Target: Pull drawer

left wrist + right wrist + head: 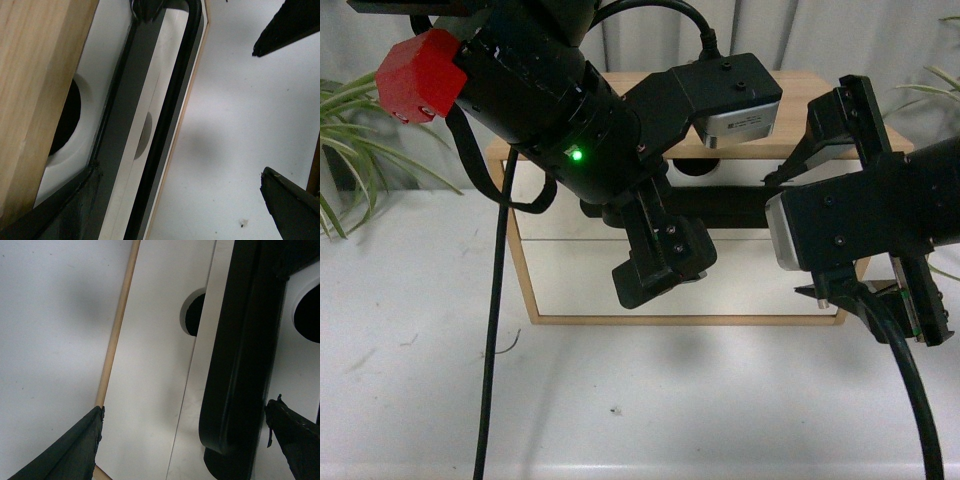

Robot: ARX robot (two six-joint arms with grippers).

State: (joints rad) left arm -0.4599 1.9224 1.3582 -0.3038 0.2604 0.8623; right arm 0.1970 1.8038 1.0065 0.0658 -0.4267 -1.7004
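Note:
The drawer is the upper one of a small wooden cabinet. It has a white front and a long black bar handle. In the right wrist view the rounded end of the handle lies between the fingers of my open right gripper, close to one finger and not touched. My left gripper is open around the handle, which lies between its fingers. In the front view the left arm hides the left gripper's fingers, and my right gripper is at the handle's right end.
Below sits a white-fronted drawer without a handle, with a half-round notch in its top edge. The cabinet stands on a white table. A black cable hangs at the left. Plants flank the scene.

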